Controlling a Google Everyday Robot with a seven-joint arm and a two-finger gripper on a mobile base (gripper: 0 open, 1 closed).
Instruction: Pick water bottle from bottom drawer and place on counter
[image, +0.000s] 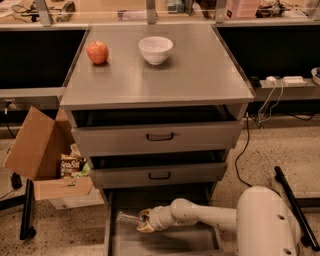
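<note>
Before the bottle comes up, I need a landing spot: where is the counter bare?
The counter is bare across its whole front half and along the right side past the bowl. The back left is crowded: apple and bowl stand there, apart. The gripper is down in the bottom drawer at the bottle.

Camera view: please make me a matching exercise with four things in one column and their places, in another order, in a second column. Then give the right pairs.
Things:
1. apple
2. bowl
3. bottle
4. box

Places:
a. on the floor, left of the drawers
b. in the bottom drawer, at the gripper
c. on the counter, near its left edge
d. on the counter, right of the apple

Pairs: 1-c, 2-d, 3-b, 4-a
</note>
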